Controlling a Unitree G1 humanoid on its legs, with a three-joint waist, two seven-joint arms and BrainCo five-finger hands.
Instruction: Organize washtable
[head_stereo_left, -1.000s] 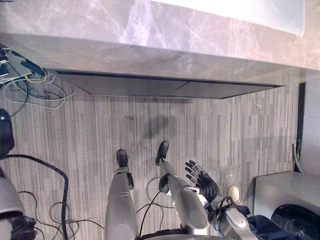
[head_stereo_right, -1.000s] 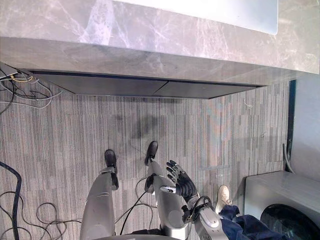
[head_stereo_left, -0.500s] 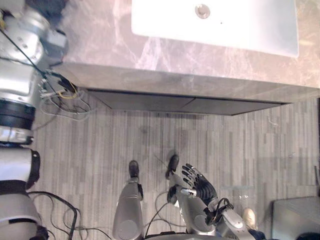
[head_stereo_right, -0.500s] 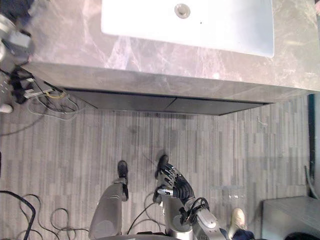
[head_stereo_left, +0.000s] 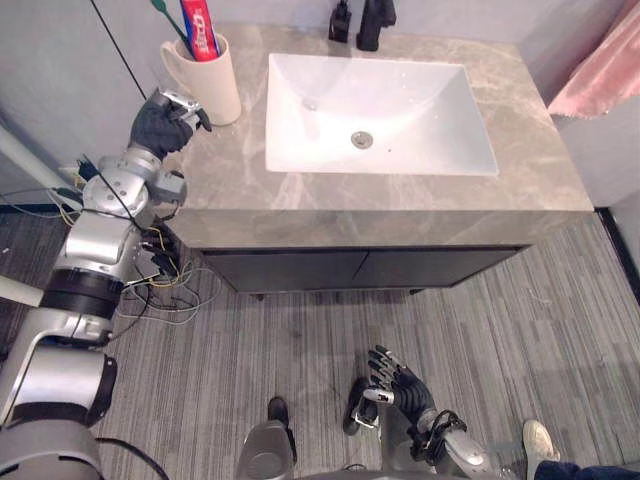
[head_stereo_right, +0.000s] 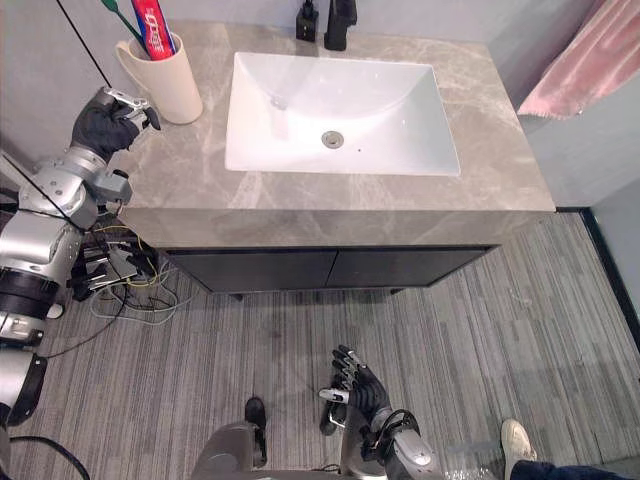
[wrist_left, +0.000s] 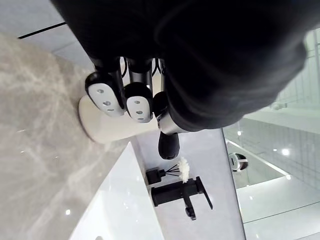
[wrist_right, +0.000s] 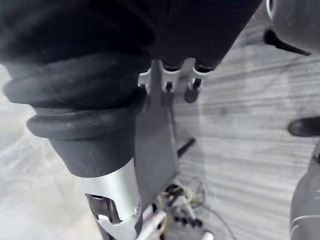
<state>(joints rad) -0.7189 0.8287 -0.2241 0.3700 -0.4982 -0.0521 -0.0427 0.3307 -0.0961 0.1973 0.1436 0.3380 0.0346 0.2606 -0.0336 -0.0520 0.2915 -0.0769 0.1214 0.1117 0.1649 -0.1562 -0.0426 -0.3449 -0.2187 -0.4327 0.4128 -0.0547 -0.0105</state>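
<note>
Cup newly visible beside left robot hand.

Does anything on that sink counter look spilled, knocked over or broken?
Nothing stands out. The cup stands upright at the back left corner of the counter, with the toothpaste and toothbrush in it. The faucet stands upright behind the basin. No spill shows.

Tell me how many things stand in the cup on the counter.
2: a red tube upright in the cup, and a green toothbrush leaning to its left. Others may hide inside.
</note>
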